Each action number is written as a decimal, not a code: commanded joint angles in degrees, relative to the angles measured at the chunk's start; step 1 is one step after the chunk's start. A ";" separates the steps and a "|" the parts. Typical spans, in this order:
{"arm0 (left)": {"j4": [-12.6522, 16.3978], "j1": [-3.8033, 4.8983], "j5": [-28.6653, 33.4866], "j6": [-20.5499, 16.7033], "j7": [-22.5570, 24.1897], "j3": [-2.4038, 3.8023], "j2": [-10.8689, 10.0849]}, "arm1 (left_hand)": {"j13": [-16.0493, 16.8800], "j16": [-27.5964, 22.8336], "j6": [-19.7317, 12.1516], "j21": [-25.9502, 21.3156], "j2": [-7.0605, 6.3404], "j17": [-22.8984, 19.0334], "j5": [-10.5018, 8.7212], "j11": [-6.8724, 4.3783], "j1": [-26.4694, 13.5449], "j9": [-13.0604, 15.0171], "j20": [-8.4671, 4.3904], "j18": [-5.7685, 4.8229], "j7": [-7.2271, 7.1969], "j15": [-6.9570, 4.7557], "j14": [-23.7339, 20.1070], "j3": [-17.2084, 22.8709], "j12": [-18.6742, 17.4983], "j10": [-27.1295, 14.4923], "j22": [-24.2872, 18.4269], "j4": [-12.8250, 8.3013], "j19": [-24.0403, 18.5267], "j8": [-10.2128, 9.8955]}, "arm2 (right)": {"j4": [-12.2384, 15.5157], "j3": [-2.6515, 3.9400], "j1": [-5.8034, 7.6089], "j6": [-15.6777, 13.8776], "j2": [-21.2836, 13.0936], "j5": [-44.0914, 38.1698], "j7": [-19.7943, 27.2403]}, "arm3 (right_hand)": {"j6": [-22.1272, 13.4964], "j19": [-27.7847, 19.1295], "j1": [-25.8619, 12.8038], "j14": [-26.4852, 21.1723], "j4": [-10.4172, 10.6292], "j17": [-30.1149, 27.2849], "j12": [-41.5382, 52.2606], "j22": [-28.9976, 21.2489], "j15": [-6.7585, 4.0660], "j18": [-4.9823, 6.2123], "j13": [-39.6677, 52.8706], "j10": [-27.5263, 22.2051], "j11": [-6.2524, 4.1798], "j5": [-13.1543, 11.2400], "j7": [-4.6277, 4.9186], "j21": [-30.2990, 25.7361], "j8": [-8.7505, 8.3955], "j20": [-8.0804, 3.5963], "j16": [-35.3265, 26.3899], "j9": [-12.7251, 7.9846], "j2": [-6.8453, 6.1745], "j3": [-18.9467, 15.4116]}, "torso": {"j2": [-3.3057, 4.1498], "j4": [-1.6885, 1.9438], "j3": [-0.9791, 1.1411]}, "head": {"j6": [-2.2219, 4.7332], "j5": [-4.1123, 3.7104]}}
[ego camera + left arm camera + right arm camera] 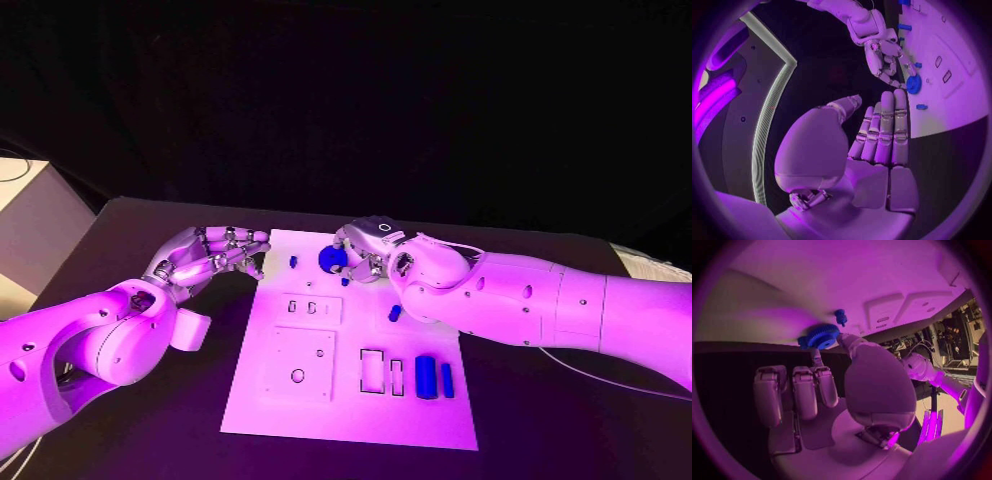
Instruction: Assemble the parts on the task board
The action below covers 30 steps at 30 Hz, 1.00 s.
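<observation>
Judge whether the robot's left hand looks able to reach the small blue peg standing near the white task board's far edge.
Probably yes. The left hand hovers open beside the white task board, close to the small blue peg, with nothing between them. The right hand holds the blue gear just beyond it.

Honestly can't read a thing here, no words, labels, brand marks or numbers anywhere on the white board, the arms or the table.
</observation>
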 commanded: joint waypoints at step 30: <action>-0.05 0.03 -1.00 1.11 -0.98 0.04 0.12 | -0.05 0.27 -0.74 1.18 0.37 -0.54 0.08 0.24 0.84 -0.02 0.18 0.17 1.28 0.26 -1.09 0.59 0.08 -1.14 0.57 -1.05 -1.31 -0.39 | 1.68 -0.06 -0.11 5.73 -1.76 7.98 0.97 | 1.82 5.64 -13.37 5.98 0.84 15.05 1.54 14.46 -0.05 -1.51 13.01 4.04 -0.03 4.49 -0.36 1.88 -1.31 0.07 0.24 -0.96 5.66 -12.60 | -0.04 -0.03 0.01 | -0.13 -0.06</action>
